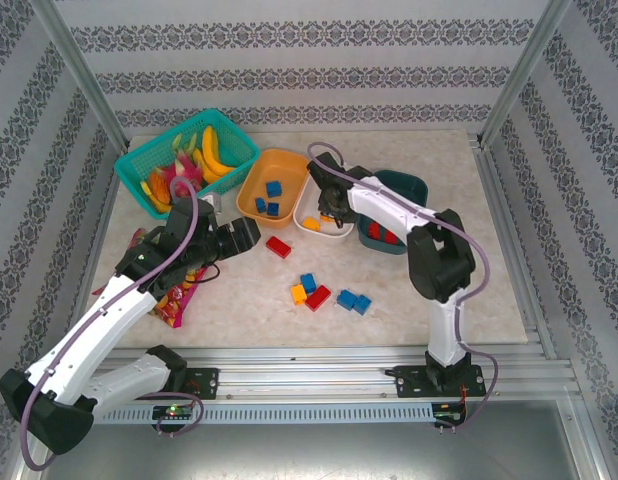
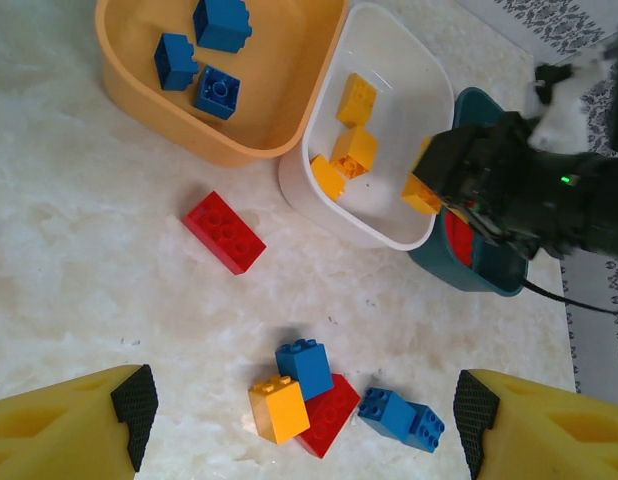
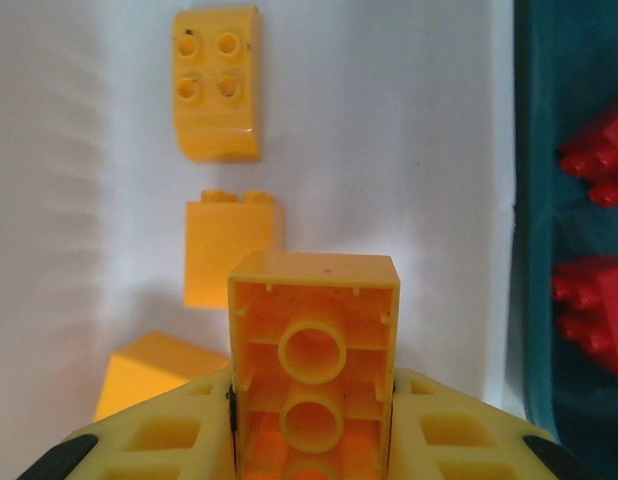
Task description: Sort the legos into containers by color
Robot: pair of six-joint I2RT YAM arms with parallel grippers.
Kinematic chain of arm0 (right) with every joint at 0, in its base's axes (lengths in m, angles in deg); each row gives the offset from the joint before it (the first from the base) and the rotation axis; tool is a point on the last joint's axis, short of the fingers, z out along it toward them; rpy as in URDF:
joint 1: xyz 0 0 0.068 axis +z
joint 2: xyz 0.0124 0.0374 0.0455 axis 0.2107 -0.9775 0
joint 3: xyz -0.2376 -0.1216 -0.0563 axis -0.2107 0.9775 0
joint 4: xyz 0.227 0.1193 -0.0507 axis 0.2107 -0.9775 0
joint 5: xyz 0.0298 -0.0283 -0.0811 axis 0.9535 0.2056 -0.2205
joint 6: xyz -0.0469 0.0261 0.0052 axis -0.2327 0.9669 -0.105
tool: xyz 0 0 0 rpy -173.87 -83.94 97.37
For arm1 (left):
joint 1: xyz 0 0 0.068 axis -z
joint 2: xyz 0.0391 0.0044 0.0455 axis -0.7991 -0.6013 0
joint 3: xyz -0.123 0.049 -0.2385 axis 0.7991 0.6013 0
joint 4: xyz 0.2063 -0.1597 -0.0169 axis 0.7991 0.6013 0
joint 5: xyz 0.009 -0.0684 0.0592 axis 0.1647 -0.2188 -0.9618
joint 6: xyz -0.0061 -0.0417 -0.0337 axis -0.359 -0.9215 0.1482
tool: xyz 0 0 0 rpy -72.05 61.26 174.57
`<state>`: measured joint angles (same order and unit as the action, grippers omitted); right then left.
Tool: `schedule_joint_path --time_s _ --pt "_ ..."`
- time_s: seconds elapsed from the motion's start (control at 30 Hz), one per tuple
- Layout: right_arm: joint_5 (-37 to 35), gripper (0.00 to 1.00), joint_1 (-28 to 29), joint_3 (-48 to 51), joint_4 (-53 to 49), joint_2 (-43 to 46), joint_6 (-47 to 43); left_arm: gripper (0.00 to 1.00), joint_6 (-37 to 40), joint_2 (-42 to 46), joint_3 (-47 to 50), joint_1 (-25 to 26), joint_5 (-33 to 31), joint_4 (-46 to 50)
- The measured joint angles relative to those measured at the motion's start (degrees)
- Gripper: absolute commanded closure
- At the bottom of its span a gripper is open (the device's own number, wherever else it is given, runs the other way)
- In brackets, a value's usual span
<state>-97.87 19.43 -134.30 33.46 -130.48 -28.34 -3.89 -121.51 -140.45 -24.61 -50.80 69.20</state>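
My right gripper [image 3: 314, 440] hangs over the white bowl [image 3: 409, 150], shut on a yellow lego [image 3: 314, 340] with its hollow underside facing the camera. Three yellow legos [image 2: 354, 150] lie in that bowl [image 2: 389, 60]. The orange bowl [image 1: 251, 180] holds three blue legos [image 2: 204, 60]. Red legos [image 3: 594, 300] lie in the teal bowl [image 1: 409, 185]. My left gripper [image 2: 304, 405] is open, high up and to the left of the loose legos: a blue one [image 2: 306, 367], a yellow one [image 2: 278, 408] and a red one [image 2: 334, 415] in a pile. A blue pair [image 2: 401, 418] lies beside them and a lone red lego [image 2: 224, 232] farther off.
A teal mesh basket [image 1: 139, 165] of toy fruit stands at the back left, next to the orange bowl. A colourful snack bag [image 1: 179, 300] lies under my left arm. Metal frame rails border the table on the right and front.
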Motion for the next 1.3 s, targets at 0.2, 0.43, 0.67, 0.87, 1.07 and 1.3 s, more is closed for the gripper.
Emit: schedule_joint_path --time_s 0.2,0.43,0.67,0.87,1.07,1.3 --pt "1.3 0.58 -0.7 -3.5 -1.9 -5.1 0.0 0.2 0.0 -0.1 0.0 0.5 0.0 -0.2" --pt "3.0 0.43 -0.7 -4.0 -3.0 -5.7 0.7 0.2 0.0 -0.4 0.0 0.5 0.0 -0.2" --pt "3.1 0.42 -0.7 -4.0 -3.2 -2.2 1.0 0.19 0.0 -1.8 0.0 0.5 0.3 -0.3" --pt "2.7 0.42 -0.3 -3.8 -2.3 10.3 -1.6 0.19 0.1 -3.6 -0.4 0.5 1.1 -0.2" --pt "1.8 0.41 2.6 4.2 3.4 27.2 -7.0 0.2 0.0 -5.2 -1.4 0.5 1.5 -0.2" --pt "4.5 0.38 5.4 21.9 8.4 44.0 -12.4 0.21 -0.6 -6.5 -1.4 1.4 2.1 -0.2"
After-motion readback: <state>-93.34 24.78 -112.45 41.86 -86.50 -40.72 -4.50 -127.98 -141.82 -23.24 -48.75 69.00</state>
